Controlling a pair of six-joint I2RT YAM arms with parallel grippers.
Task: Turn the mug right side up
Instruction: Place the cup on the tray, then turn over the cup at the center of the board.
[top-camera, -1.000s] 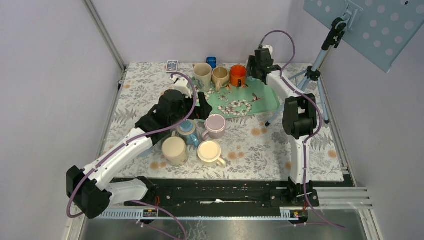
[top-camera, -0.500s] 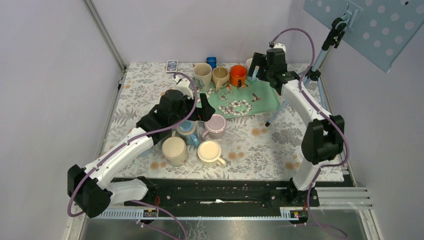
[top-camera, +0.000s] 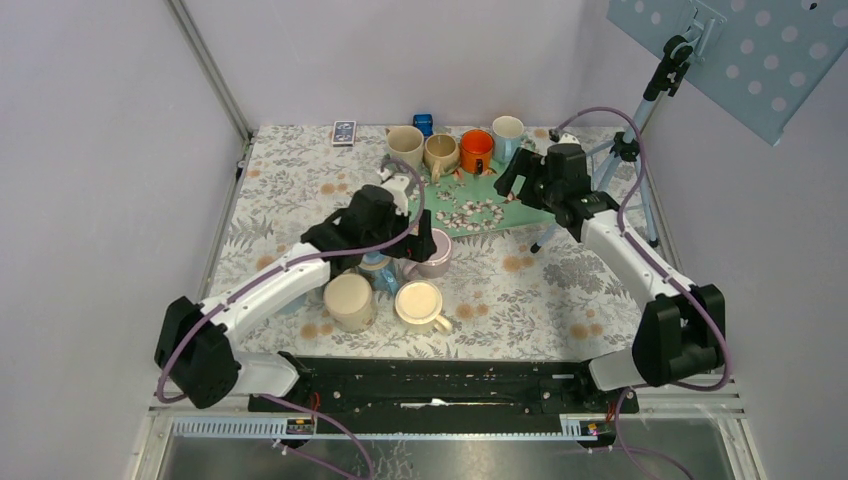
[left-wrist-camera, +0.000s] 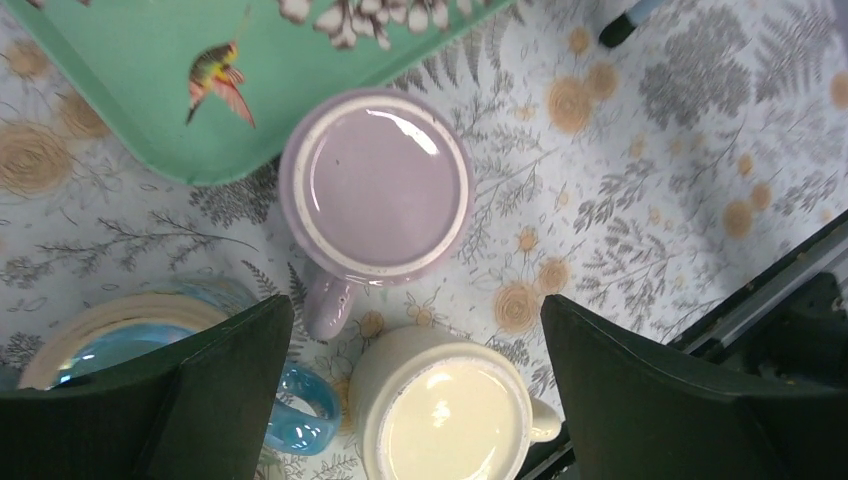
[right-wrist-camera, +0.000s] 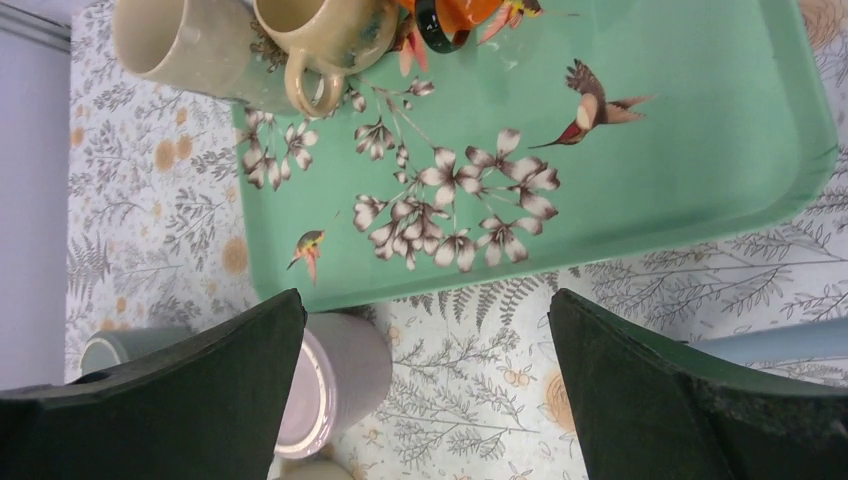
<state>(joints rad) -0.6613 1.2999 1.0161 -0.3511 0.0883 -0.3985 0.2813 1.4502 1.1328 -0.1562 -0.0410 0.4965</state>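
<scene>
**Task item.** The lilac mug (left-wrist-camera: 375, 185) stands mouth down on the fern-print tablecloth (left-wrist-camera: 640, 150), foot ring uppermost. It is just beside the near edge of the green floral tray (left-wrist-camera: 130, 90), with its handle pointing away from the tray. It has not been righted.

**Left gripper** (left-wrist-camera: 415, 310). It is positioned directly above the lilac mug, just off the tray's near edge. The fingers are spread wide with nothing between them, and no contact with the mug is visible.

**Right gripper** (right-wrist-camera: 425, 310). It is positioned over the right end of the tray. The fingers are wide apart and empty.

**Other items.**
- A cream mug (left-wrist-camera: 445, 415) stands mouth down on the side of the lilac mug away from the tray.
- A blue mug (left-wrist-camera: 120, 335) stands beside the cream mug, nearer to the tray.
- Along the tray's far edge stand a beige mug (right-wrist-camera: 190, 40), a tan mug (right-wrist-camera: 320, 40) and an orange mug (right-wrist-camera: 460, 12), in a row.
- A pale blue mug (top-camera: 508, 128) stands at the tray's far right corner. It cannot be determined whether it rests on the tray or just off it.
</scene>
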